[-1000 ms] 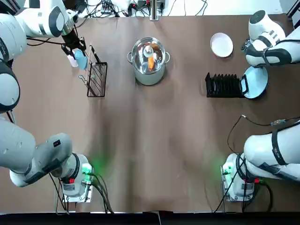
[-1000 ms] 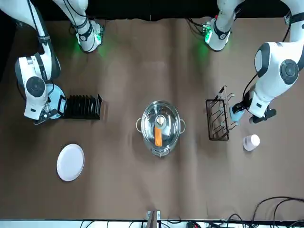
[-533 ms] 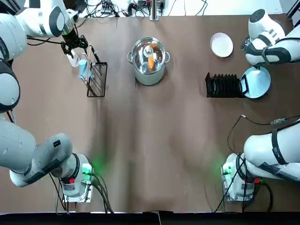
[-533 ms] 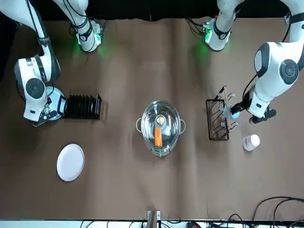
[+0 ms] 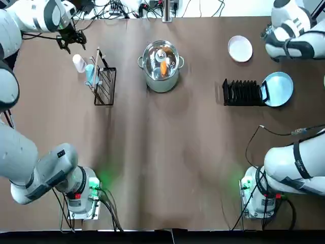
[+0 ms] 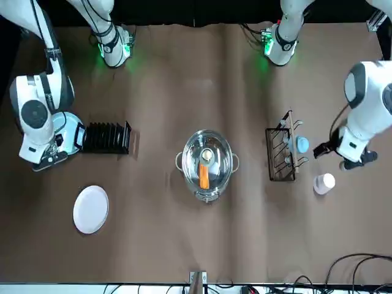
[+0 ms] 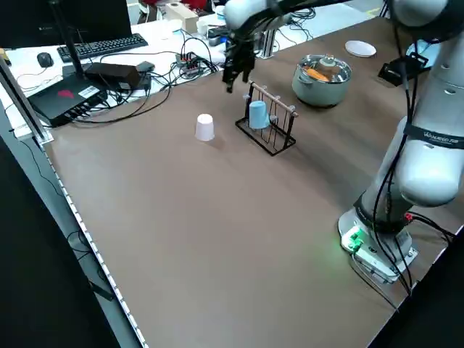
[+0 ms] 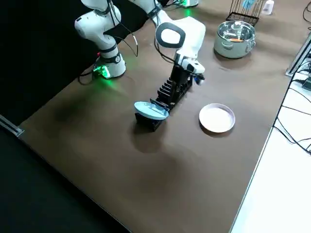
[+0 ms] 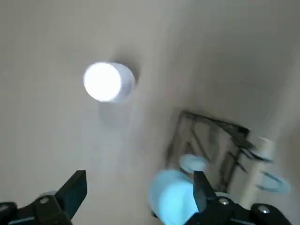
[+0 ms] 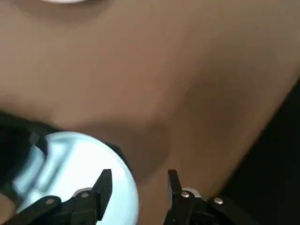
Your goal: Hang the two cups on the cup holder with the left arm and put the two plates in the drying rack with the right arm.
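Left end effector point(image 5: 70, 38) above the far left part of the bench point(image 5: 162, 168), fingers spread wide and holding nothing; in the left wrist view its two dark fingertips point(image 9: 75, 187) stand well apart with part of the light blue cup showing between them. Light blue cup point(image 5: 90, 74) hanging on the cup holder point(image 5: 104, 85), against the holder's outer side (the pale post point(image 7: 270, 94) and its pegs show best in the left side view). Pinkish-white cup point(image 5: 78, 62) standing upside down on the bench just beside the holder, apart from it and clear of the left end effector.

Right end effector point(image 10: 138, 185) above the far right part of the bench, between the white plate point(image 5: 239, 49) and the light blue plate point(image 5: 278, 89), fingers parted with nothing between them. Light blue plate resting tilted against the outer end of the drying rack point(image 5: 242, 92), at or just outside the last slot (which of the two cannot be told from these views). White plate lying flat on the bench, well apart from the rack.

Steel pot point(image 5: 161, 65) at mid-bench between holder and rack, with an orange item inside. Arm bases with green lights at the near edge.
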### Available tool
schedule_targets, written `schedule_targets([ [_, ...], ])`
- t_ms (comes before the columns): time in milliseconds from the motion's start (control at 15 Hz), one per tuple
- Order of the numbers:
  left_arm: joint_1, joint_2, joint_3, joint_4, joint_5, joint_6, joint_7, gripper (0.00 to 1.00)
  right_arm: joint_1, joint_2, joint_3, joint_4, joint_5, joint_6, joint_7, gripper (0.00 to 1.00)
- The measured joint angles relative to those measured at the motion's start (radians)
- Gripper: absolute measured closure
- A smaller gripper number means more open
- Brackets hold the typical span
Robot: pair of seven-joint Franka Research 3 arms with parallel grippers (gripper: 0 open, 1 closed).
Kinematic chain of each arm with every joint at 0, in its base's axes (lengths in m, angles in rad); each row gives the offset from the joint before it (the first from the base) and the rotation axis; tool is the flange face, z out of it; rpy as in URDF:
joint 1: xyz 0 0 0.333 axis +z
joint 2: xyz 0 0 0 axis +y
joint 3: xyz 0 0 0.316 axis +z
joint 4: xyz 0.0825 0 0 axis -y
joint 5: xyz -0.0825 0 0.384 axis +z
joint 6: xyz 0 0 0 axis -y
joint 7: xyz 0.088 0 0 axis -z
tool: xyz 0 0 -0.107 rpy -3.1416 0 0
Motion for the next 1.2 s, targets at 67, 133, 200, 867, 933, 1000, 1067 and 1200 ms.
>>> schedule_targets([
  [67,0.020,0.041,0.001,0.015,0.039,0.032,0.027,0.00,0.003,0.010,0.000,0.024,0.073,0.000,0.006,0.44],
  [133,0.037,0.083,0.002,0.023,0.071,0.080,0.051,0.00,0.004,0.026,0.000,0.049,0.137,0.000,0.018,0.44],
  [200,0.054,0.129,0.002,0.027,0.105,0.139,0.070,0.00,0.004,0.047,0.000,0.076,0.182,0.000,0.033,0.44],
  [867,0.145,0.380,0.002,0.040,0.363,0.408,0.114,0.00,0.043,0.379,0.000,0.276,0.418,0.210,0.565,0.39],
  [933,0.144,0.384,0.001,0.040,0.363,0.412,0.114,0.00,0.054,0.396,0.000,0.278,0.420,0.231,0.630,0.39],
  [1000,0.142,0.387,-0.001,0.044,0.363,0.419,0.114,0.02,0.063,0.425,0.000,0.279,0.421,0.282,0.711,0.41],
  [1067,0.138,0.387,-0.002,0.047,0.363,0.420,0.113,0.03,0.062,0.437,-0.003,0.279,0.424,0.303,0.727,0.41],
  [1200,0.133,0.387,-0.003,0.052,0.363,0.420,0.112,0.06,0.058,0.456,-0.012,0.281,0.428,0.327,0.739,0.44],
])
